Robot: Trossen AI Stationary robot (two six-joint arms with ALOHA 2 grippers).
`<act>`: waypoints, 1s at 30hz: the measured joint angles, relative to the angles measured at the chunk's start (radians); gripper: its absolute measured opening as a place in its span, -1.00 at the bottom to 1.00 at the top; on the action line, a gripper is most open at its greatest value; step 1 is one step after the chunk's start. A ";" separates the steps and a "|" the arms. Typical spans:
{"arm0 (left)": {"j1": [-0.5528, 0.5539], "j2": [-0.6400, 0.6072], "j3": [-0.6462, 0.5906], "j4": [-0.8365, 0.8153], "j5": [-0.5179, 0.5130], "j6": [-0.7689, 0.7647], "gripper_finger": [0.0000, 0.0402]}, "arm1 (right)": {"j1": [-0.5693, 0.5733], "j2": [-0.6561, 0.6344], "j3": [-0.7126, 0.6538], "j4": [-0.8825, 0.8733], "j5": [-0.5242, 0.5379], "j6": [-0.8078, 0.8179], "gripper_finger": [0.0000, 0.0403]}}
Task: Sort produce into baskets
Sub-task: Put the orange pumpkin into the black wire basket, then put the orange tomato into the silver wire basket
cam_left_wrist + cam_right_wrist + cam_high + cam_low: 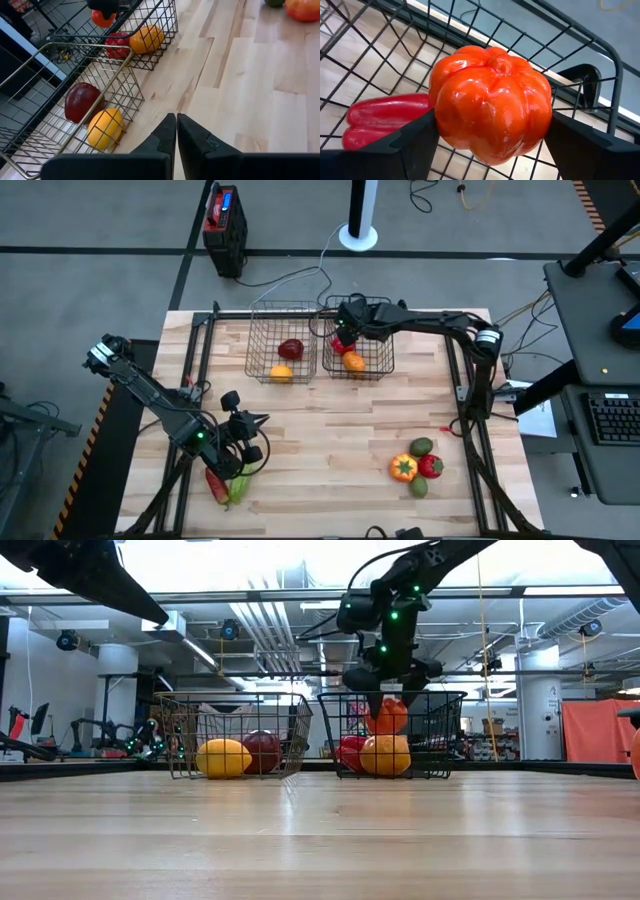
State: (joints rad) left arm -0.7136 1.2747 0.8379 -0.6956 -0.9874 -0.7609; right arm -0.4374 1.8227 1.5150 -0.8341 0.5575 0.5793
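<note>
Two wire baskets stand at the table's far middle. The left basket (282, 352) holds a dark red fruit (290, 349) and a yellow one (282, 373). The right basket (372, 360) holds a long red pepper (385, 117) and an orange fruit (385, 755). My right gripper (388, 705) hangs inside the right basket's top, shut on an orange-red pepper (490, 102). My left gripper (176, 132) waits shut above the table's near left part, holding nothing. More produce lies near the front, left (225, 485) and right (415, 465). My right gripper pinches the orange-red pepper between its two fingers (415, 135), one on each of two opposite sides (442, 120). It comes from above, slanting down. The pepper hangs within the basket's walls, just over the orange fruit; whether they touch, I cannot tell.
A red and a green long piece lie by the left arm at the near left. A green, an orange-yellow, a red and another green piece cluster at the near right. The wooden table (330, 430) between them and the baskets is bare. A black and red box (224, 225) stands beyond the table.
</note>
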 joint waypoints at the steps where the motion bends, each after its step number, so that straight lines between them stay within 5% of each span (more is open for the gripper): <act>1: 0.000 0.000 0.000 0.000 0.000 0.000 -1.00 | 0.000 0.004 0.000 0.000 0.002 0.000 0.56; 30: 0.000 0.000 -0.001 0.000 0.000 -0.008 -1.00 | -0.010 0.044 -0.001 -0.013 -0.037 -0.013 0.69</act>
State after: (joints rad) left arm -0.7136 1.2747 0.8371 -0.6960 -0.9874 -0.7685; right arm -0.4477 1.8668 1.5139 -0.8472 0.5201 0.5662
